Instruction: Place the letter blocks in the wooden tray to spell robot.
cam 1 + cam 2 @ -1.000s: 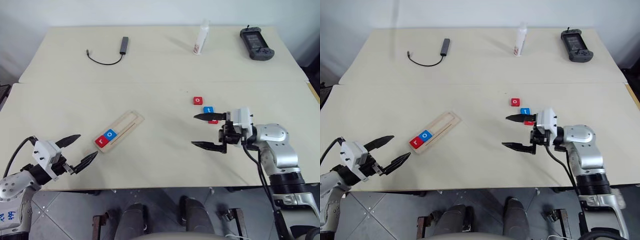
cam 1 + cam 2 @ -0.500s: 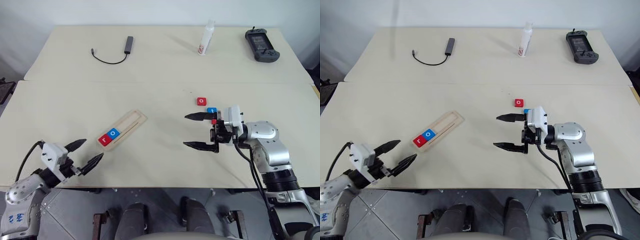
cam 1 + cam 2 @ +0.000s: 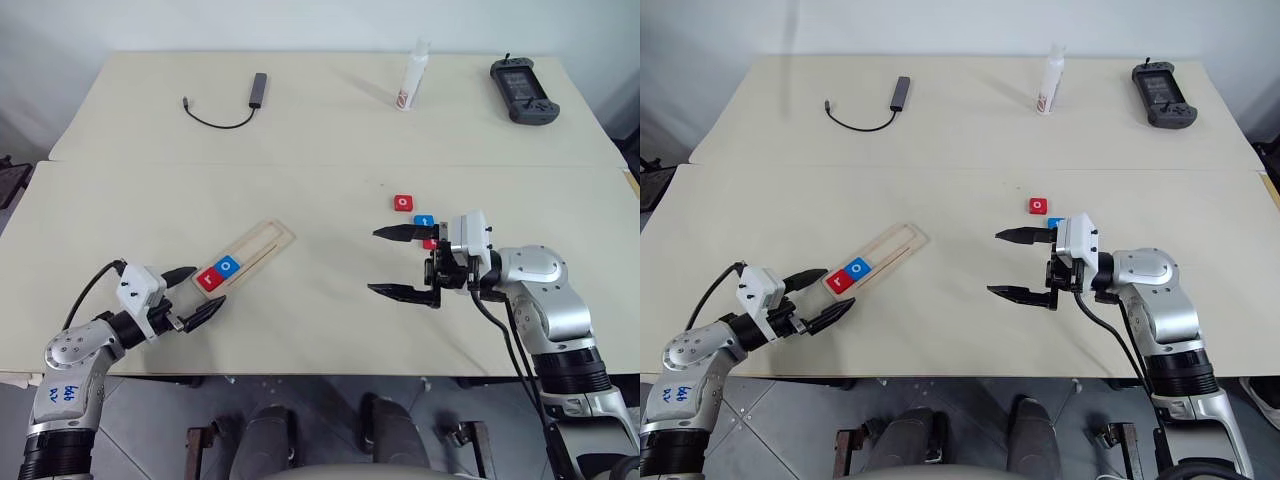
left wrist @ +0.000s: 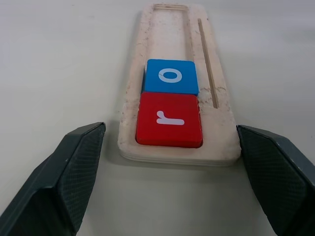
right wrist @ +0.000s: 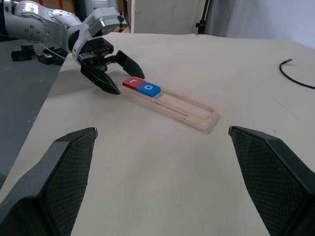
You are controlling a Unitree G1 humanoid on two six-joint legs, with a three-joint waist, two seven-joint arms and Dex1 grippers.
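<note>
Just beyond the open left claw point(image 3: 198, 293), wooden tray point(image 3: 262, 243) end-on.

Note that the right gripper point(image 3: 403, 261) covers most of a third loose tile point(image 3: 430, 243), leaving you only a red sliver beside the blue tile point(image 3: 423, 220), so its letter cannot be read. The letters on that blue tile and on the red tile point(image 3: 402, 202) are too small for you to confirm from the head views. In the left wrist view, the wooden tray point(image 4: 165, 34) is wholly in view, and both fingers point(image 4: 64, 182) are cut off at the picture's edge.
</note>
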